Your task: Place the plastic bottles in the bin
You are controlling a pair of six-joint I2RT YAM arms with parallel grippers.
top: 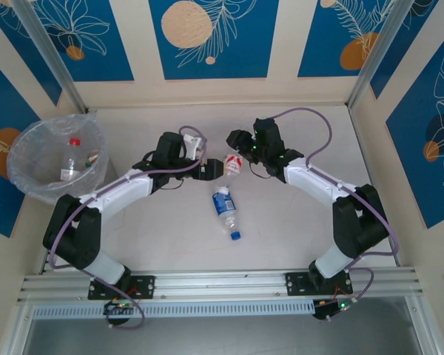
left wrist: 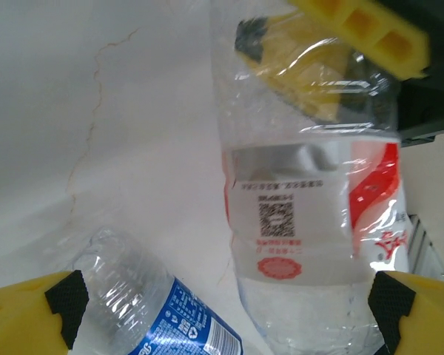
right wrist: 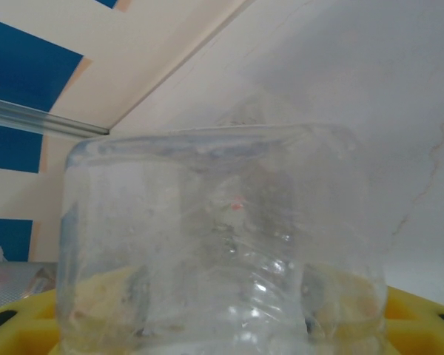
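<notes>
Nearest my arm bases, a small clear plastic bottle with a blue label (top: 225, 209) lies on its side on the pale table (top: 296, 222), blue cap toward me.

Past it, the left gripper (top: 213, 168) and right gripper (top: 237, 154) face each other across a clear plastic bottle with a red-and-white label (top: 233, 164).

The right wrist view shows that bottle's ribbed, cloudy base (right wrist: 222, 244) clamped in the right gripper (right wrist: 222, 329).

On the left wrist view, my left gripper (left wrist: 228, 296) is spread wide, gripping nothing. I see a QR code and a red round seal on the label (left wrist: 311, 222); the print is too small to read. The blue-labelled bottle (left wrist: 148, 303) lies beneath.

Far left stands the round bin lined with crinkly clear plastic (top: 29, 148), with a red-capped bottle (top: 72, 159) inside.
</notes>
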